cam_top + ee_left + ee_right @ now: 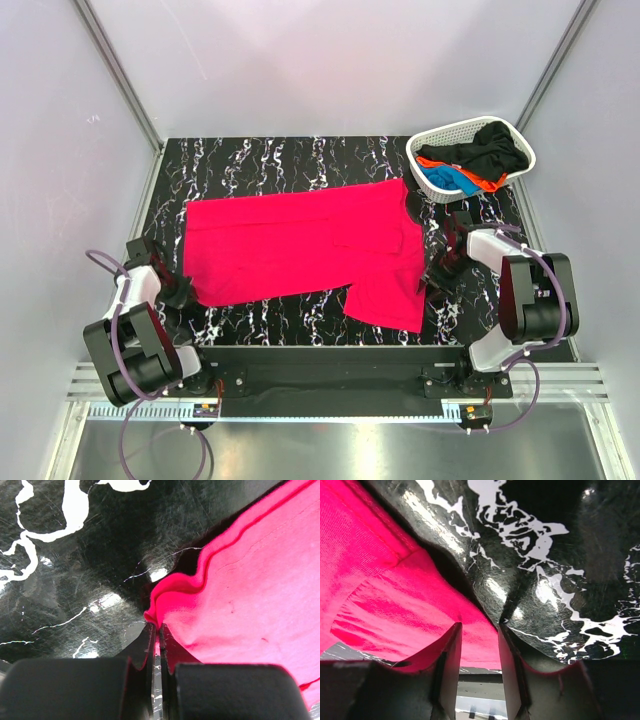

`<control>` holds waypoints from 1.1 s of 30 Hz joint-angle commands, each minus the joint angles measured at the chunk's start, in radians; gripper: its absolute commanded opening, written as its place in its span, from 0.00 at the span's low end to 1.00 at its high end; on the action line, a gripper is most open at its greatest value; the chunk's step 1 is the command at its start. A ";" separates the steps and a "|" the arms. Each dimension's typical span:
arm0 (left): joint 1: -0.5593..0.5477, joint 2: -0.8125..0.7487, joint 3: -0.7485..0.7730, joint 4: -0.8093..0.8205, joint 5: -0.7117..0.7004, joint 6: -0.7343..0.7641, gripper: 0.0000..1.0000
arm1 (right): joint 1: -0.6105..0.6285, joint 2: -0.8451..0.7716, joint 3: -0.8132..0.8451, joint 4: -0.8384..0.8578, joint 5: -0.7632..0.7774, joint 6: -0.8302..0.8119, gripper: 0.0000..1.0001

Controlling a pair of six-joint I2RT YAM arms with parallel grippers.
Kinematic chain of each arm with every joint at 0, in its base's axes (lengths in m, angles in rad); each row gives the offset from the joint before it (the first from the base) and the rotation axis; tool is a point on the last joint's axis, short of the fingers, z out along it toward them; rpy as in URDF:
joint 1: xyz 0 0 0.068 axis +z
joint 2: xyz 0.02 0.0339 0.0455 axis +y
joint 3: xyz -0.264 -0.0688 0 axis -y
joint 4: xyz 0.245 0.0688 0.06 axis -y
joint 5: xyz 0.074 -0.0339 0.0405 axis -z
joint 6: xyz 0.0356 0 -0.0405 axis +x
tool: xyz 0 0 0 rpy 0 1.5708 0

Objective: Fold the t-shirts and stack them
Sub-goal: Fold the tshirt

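This is a robotics lab test cell. Plain white panels (330, 60) on aluminium posts (120, 75) enclose a black marbled surface (280, 160).

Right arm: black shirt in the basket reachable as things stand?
Probably yes. The basket sits just beyond the right gripper, nothing between them, and the black shirt lies on top. But its open jaws straddle the edge of the red shirt, so it would have to back off first.
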 commanded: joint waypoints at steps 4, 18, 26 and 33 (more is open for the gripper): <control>0.006 -0.011 0.023 0.024 0.016 -0.021 0.03 | -0.001 0.019 -0.061 0.086 0.115 0.006 0.38; 0.017 0.001 0.014 0.019 0.039 -0.003 0.04 | -0.001 0.075 -0.002 0.106 0.105 -0.015 0.14; 0.034 -0.043 0.020 -0.019 0.045 0.005 0.04 | -0.001 -0.009 -0.028 0.061 0.137 -0.025 0.00; 0.050 -0.145 0.003 -0.113 -0.036 -0.015 0.00 | -0.001 -0.210 -0.070 -0.031 0.096 0.021 0.00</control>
